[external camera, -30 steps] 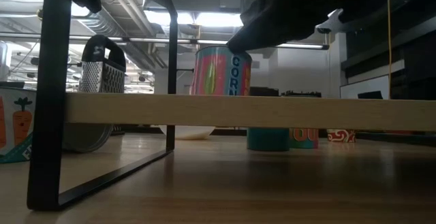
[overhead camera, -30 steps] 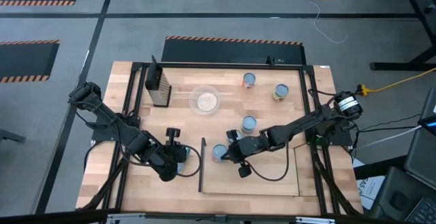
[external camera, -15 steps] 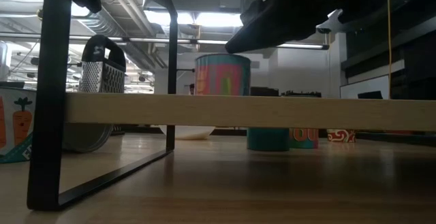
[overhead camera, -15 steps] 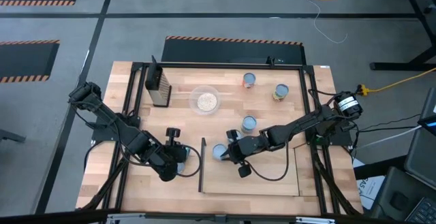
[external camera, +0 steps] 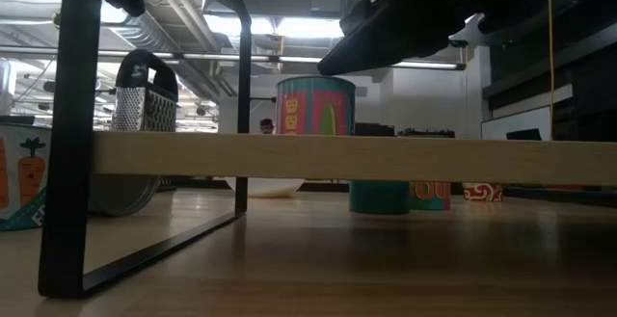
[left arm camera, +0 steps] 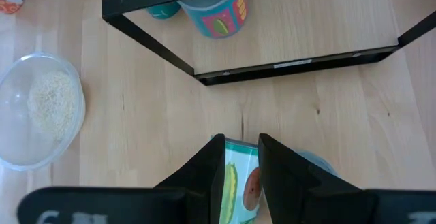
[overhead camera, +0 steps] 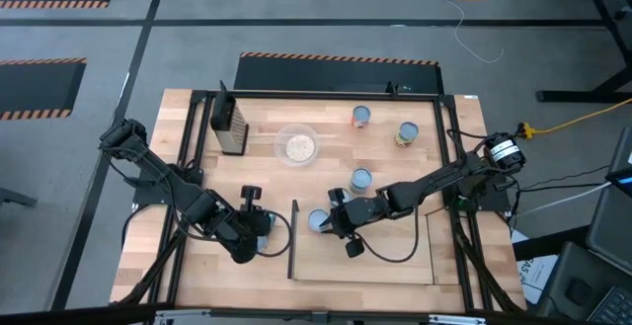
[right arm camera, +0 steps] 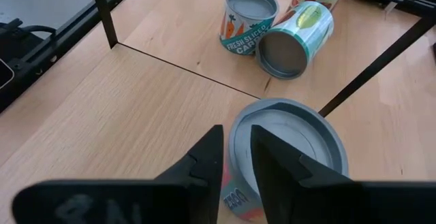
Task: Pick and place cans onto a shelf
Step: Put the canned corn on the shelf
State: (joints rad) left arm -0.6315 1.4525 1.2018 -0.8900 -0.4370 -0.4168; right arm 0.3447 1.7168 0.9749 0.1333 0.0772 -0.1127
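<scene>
The right gripper [right arm camera: 235, 159], fingers nearly together and gripping nothing, sits above a can [external camera: 315, 106] standing on the shelf [external camera: 337, 157], apparently released; left gripper [left arm camera: 240, 157] is empty too.

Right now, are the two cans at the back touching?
Apart. The high view shows one can and the other can with bare table between them.

upright carrot can [right arm camera: 248, 18]: "FRESH SLICED CARROTS", end partly cut off | other cans' labels and shelf sticker [left arm camera: 293, 64]: print unreadable
</scene>
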